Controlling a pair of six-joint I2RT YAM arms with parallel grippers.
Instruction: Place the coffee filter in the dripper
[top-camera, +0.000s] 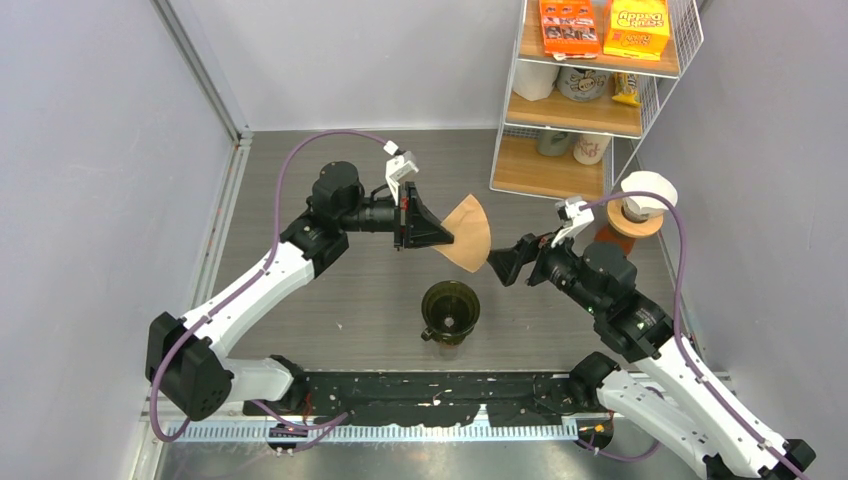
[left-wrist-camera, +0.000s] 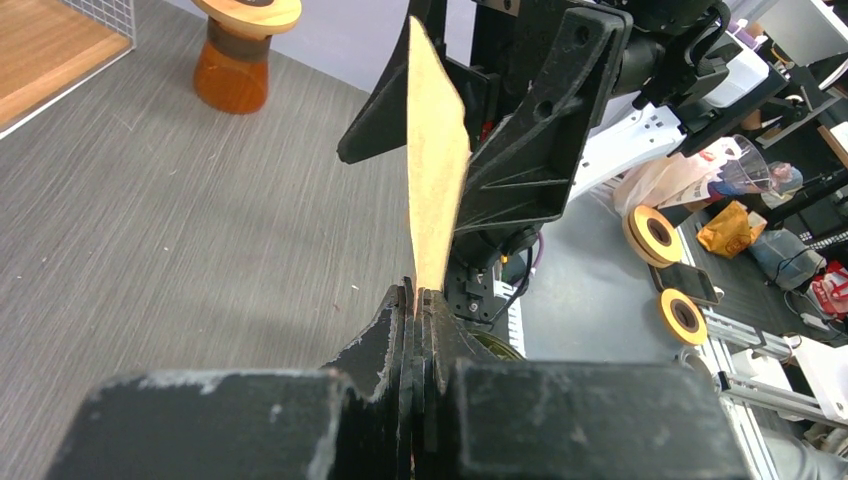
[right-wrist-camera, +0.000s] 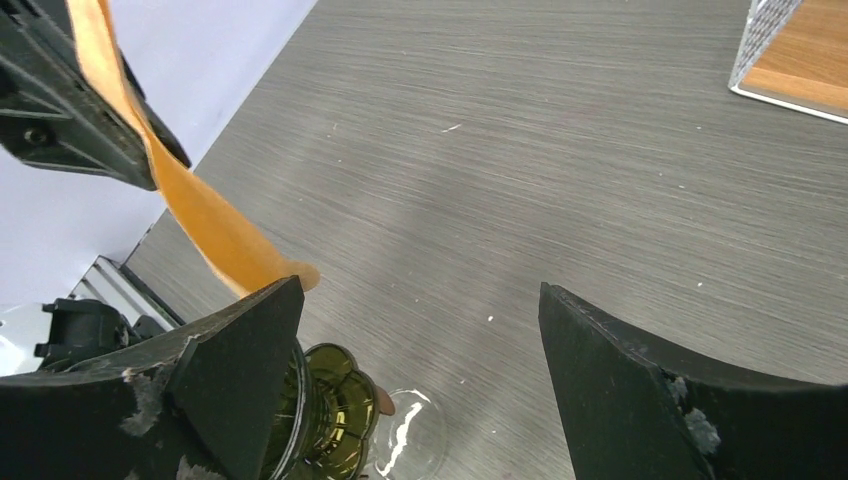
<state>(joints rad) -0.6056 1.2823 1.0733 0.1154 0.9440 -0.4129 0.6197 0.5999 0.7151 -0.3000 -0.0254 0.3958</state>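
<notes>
Above the grey wood-grain table (top-camera: 360, 300), the fan-shaped brown paper coffee filter (top-camera: 468, 232) hangs clamped in the left gripper (top-camera: 440, 238), at twelve o'clock from the dark green glass dripper (top-camera: 450, 312). The right gripper (top-camera: 503, 265), jaws wide apart, sits just beside the filter at its four o'clock.

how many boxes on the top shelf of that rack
2: an orange box on the left, a yellow box beside it on the right. More may hide beyond the frame's top edge.

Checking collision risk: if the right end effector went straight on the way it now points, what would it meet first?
Probably the lower edge of the coffee filter, pinched in the left end effector; depth is unclear.
</notes>
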